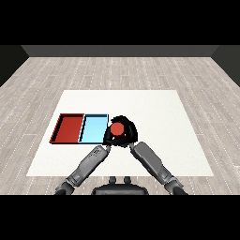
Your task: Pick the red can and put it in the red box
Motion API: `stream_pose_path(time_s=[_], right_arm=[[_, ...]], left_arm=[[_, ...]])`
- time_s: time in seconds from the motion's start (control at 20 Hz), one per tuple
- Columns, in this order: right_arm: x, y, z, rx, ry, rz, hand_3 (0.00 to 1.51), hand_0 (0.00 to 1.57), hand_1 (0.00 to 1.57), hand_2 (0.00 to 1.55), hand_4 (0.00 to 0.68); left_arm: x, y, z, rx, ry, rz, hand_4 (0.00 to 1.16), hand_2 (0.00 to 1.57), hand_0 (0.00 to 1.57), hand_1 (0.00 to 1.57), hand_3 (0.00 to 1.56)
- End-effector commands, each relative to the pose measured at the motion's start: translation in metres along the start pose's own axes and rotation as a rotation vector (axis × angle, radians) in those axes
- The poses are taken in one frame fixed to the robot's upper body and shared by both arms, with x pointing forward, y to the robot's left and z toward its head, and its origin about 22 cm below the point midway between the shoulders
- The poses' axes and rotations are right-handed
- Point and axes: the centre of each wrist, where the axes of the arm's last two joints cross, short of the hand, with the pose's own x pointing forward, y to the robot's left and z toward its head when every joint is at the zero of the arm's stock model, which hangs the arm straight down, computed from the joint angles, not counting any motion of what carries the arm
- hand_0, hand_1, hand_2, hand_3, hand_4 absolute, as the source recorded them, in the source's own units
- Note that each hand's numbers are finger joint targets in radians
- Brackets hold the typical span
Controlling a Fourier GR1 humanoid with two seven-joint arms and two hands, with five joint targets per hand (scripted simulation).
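Beside light blue tray [93,130]: red can [116,129] enclosed by curled fingers of right hand [127,132]; left hand [107,139] fingers indiscernible. Grasp step; next, carry leftward to red tray [68,128].

Right hand [127,131] curled shut round a red can [116,129], left hand [108,137] close beside it, forearms converging

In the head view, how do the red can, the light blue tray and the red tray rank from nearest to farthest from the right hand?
1. Red can: inside the curl of the right hand, just right of the trays.
2. Light blue tray: directly left of the can.
3. Red tray: farthest left, beyond the blue one.
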Motion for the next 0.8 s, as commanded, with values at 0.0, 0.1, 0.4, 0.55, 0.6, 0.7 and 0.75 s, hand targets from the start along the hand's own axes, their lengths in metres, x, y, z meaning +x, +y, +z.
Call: stream_pose_path(time_s=[0.0,0.1,0.4,0.55,0.6,0.7,0.75], right_arm=[[0.005,0.008,0.002,0.027,0.002,-0.022,0.0,0.0,0.0,0.0,0.0],[0.006,0.008,0.002,0.028,0.002,-0.023,0.0,0.0,0.0,0.0,0.0],[0.015,-0.003,0.006,0.017,-0.042,0.044,0.0,0.0,0.0,0.0,0.0],[0.02,-0.022,0.008,-0.019,-0.022,0.089,0.0,0.0,0.0,0.0,0.0],[0.023,-0.004,0.005,-0.018,-0.043,0.075,0.0,0.0,0.0,0.0,0.0],[0.036,-0.012,-0.008,-0.045,-0.079,0.09,0.0,0.0,0.0,0.0,0.0],[0.046,-0.036,-0.004,-0.075,-0.091,0.104,0.0,0.0,0.0,0.0,0.0]], left_arm=[[0.009,-0.009,-0.005,-0.013,-0.03,0.037,1.14,1.57,1.57,1.57,1.49],[0.012,-0.022,-0.011,-0.018,-0.029,0.023,1.14,1.57,1.57,1.57,1.49],[0.008,-0.014,0.0,-0.007,-0.049,0.025,1.15,1.57,1.57,1.57,1.48],[-0.003,-0.001,0.014,-0.012,-0.028,0.009,1.15,1.57,1.57,1.57,1.49],[0.017,-0.011,-0.004,-0.009,-0.033,0.003,1.15,1.57,1.57,1.57,1.49],[-0.014,-0.005,0.009,0.008,-0.027,0.001,1.14,1.57,1.57,1.57,1.48],[-0.016,0.011,0.005,0.013,-0.011,0.012,1.14,1.57,1.57,1.57,1.48]])
